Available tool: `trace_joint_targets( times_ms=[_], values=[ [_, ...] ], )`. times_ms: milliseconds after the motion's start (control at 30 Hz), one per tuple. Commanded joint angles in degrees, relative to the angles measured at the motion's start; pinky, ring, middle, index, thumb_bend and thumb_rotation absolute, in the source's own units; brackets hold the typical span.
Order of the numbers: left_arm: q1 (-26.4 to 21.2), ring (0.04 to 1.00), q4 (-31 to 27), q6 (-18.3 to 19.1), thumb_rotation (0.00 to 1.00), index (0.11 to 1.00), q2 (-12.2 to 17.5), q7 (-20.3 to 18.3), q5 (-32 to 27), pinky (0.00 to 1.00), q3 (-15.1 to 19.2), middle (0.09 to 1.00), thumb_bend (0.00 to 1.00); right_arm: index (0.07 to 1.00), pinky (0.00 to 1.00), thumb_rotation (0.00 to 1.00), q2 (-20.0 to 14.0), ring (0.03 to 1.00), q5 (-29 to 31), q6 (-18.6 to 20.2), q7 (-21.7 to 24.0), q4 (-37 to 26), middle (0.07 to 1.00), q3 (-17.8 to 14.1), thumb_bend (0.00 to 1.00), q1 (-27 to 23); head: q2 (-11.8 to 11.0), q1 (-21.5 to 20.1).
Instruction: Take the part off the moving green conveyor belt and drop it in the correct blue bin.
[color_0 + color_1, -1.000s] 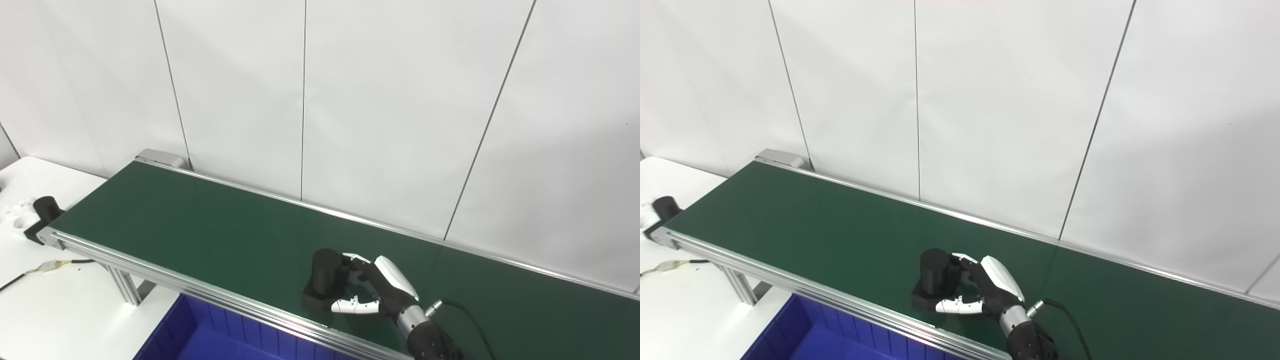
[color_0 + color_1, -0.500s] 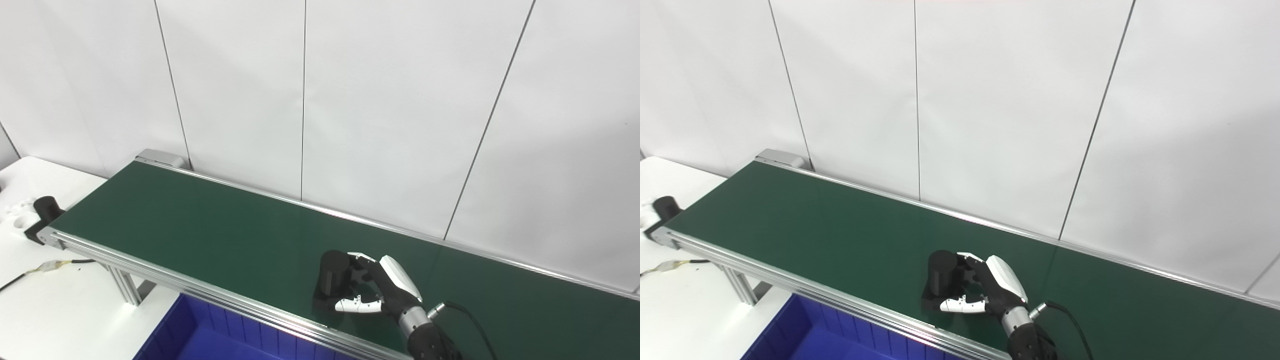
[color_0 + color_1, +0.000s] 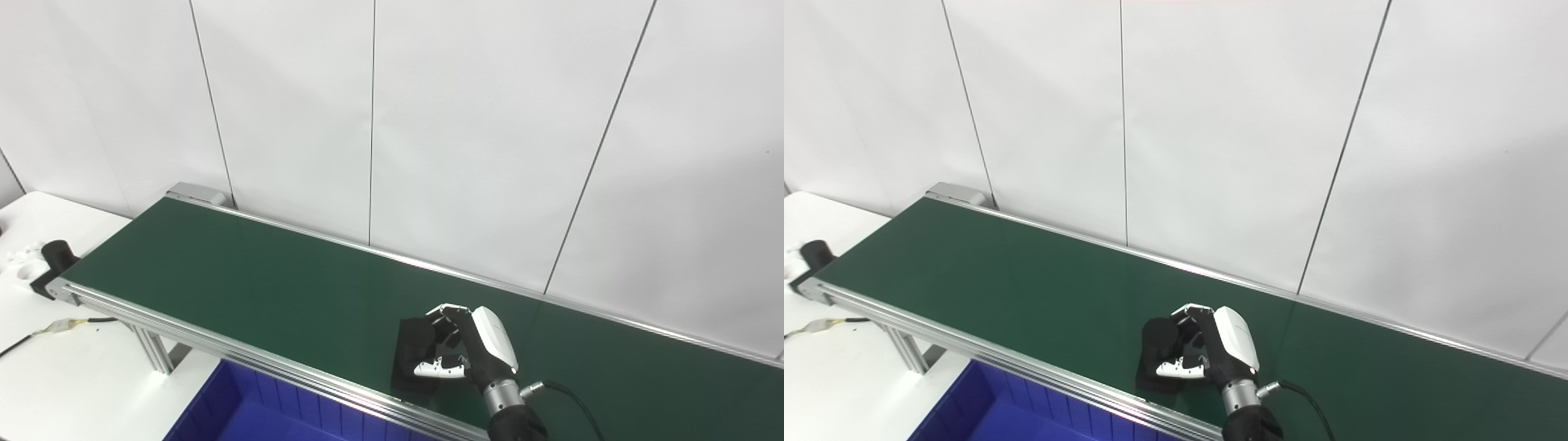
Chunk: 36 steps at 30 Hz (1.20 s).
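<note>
The part [image 3: 411, 349] is a black cylinder on a flat black base, near the front edge of the green conveyor belt [image 3: 245, 275]. My right hand [image 3: 474, 349] is shut on it from its right side, fingers over the far side and thumb on the near side. The part [image 3: 1159, 343] leans in the grip, its base tipped up off the belt. The bit of the part under my fingers is hidden. My left hand is out of the picture.
A blue bin [image 3: 257, 410] sits below the belt's front rail, left of my hand. On the white table at the belt's left end are another black part [image 3: 54, 257], a white piece [image 3: 21, 263] and a cable [image 3: 55, 327]. A white wall backs the belt.
My right hand has closed its fingers around the black part and turned upright. The part has gone from standing flat on the belt to leaning in the grip, slightly further right.
</note>
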Motion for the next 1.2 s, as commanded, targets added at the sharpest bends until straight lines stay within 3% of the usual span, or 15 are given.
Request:
trace_joint_targets(
  times_ms=[0,600,800,933,1167],
  values=[
    [-0.1,0.802,-1.2,-0.9,0.22,0.804,0.0,-0.6,-0.3,0.76,-0.5,0.815,1.00,0.507,0.40,0.00,0.9,0.457,0.3,-3.3,-2.1,-1.0,0.465,-0.7,0.52,-2.6,0.0,0.1],
    [0.3,0.799,-1.8,-0.6,0.21,0.803,-0.2,-0.4,-0.5,0.77,-0.4,0.810,1.00,0.501,0.41,0.00,0.9,0.475,0.3,-3.4,-2.6,-2.1,0.475,-1.1,0.53,-2.1,0.1,-0.1],
    [-0.1,0.799,-0.8,-1.8,0.22,0.802,-0.1,-0.5,-0.5,0.76,-0.2,0.811,1.00,0.505,0.36,0.00,0.8,0.434,1.6,-3.3,-2.7,-3.2,0.465,-2.7,0.53,-1.6,0.1,-1.0],
    [-0.4,0.801,-0.6,-1.9,0.21,0.802,0.0,-0.5,-0.6,0.77,0.0,0.814,1.00,0.507,0.35,0.00,0.1,0.421,3.3,-4.1,-1.8,-6.4,0.462,-4.4,0.53,-0.6,0.1,-1.7],
    [-1.8,0.802,1.1,-2.2,0.21,0.807,0.5,-1.1,-1.8,0.77,0.8,0.817,1.00,0.508,0.35,0.00,-2.1,0.429,6.0,-1.8,1.3,-18.2,0.462,-7.7,0.53,2.6,-0.3,-3.7]
  ],
)
